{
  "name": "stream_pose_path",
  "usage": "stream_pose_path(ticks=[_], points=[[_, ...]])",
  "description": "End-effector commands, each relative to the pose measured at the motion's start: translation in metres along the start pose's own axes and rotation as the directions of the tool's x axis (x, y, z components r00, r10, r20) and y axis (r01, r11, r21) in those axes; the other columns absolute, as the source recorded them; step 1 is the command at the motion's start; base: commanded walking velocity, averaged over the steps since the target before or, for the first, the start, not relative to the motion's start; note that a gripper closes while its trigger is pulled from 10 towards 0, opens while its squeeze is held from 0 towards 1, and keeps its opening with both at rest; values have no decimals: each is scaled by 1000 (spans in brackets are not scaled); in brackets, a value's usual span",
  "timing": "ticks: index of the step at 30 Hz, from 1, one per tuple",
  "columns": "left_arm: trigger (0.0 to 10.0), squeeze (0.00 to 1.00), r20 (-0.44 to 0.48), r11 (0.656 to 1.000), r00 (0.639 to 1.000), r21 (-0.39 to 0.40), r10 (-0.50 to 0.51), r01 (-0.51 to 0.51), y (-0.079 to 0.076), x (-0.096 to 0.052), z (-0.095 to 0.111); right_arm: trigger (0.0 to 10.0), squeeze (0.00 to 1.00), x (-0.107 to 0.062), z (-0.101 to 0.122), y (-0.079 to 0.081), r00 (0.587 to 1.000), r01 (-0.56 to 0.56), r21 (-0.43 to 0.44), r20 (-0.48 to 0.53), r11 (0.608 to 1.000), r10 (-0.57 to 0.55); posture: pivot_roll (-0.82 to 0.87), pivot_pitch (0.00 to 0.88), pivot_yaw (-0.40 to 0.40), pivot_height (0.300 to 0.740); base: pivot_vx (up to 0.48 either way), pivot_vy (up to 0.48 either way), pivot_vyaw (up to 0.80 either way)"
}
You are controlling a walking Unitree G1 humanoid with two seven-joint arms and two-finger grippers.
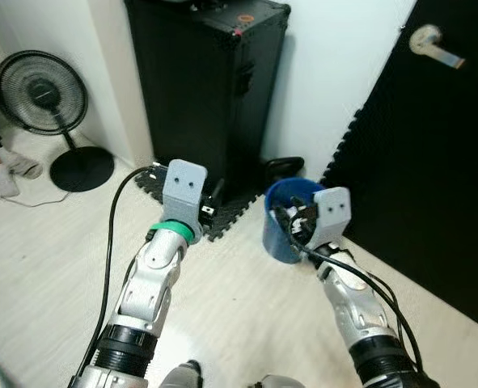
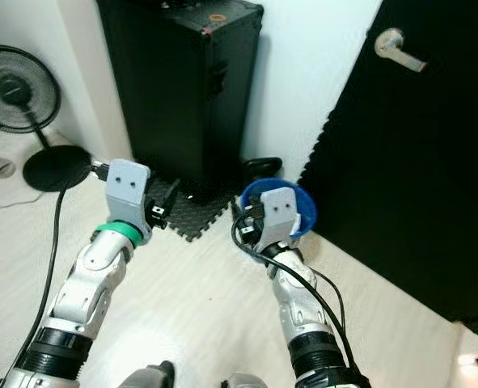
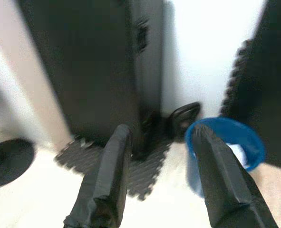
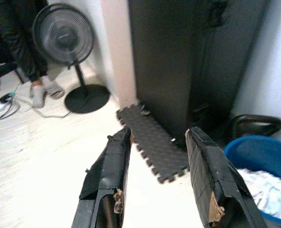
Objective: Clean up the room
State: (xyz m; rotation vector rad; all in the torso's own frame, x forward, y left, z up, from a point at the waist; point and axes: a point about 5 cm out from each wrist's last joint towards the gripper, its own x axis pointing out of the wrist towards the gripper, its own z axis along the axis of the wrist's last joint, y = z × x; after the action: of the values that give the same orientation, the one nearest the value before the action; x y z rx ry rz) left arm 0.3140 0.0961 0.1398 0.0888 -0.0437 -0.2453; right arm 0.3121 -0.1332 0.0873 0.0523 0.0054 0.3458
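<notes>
Bin (image 1: 283, 226), blue, white crumpled item inside: find it at your 1 o'clock, beside black case (image 1: 206, 89). Left gripper (image 3: 161, 156) and right gripper (image 4: 154, 156): fingers parted, empty. Fan (image 1: 40, 93) at 10 o'clock.

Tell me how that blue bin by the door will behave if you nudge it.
The blue bin looks like thin plastic, so probably light and easy to slide on the smooth pale floor. It holds only some crumpled white stuff, so little weight steadies it; a high push might tip it.
</notes>
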Motion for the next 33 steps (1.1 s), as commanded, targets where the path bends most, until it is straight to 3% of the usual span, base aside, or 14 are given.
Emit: stream_pose_path(ticks=[1,33], points=[[10000,0,-24,1000,1000,7,-14,15,-3,0,-6,10000,0,-2,-3,-2,1000,9,-1,-9,1000,-9,-27,0,4,735,0,0,800],[10000,0,-50,1000,999,16,-6,6,-4,-2,-14,10000,0,-3,-12,-3,1000,-5,-10,-29,1000,4,-30,0,-9,735,0,0,797]])
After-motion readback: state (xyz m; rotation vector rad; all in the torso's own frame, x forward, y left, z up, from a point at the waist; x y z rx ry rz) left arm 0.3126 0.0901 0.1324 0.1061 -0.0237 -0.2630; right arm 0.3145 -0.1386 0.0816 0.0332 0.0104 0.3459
